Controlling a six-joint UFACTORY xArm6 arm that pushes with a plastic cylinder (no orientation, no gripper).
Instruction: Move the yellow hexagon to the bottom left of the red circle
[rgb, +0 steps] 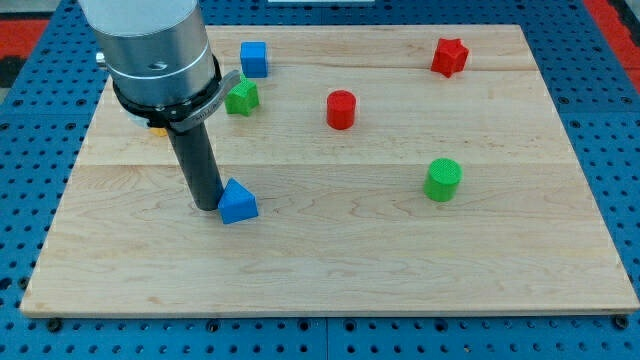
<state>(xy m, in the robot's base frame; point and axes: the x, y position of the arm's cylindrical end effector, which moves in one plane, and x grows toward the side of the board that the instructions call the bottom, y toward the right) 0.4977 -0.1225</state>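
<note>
The arm's grey housing (155, 50) runs off the view's top edge. Beneath its rim only a sliver of a yellow block (158, 129) shows — its shape cannot be made out. The green block (241, 97) is partly covered by the housing's collar — its outline stays unclear.

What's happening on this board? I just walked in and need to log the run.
The arm's rod stands on the wooden board, with my tip right against the view's left side of the blue triangle. The yellow hexagon is barely visible, a sliver under the arm's housing at the upper left. The red circle sits untouched near the top centre, and the yellow hexagon is off to its left.
</note>
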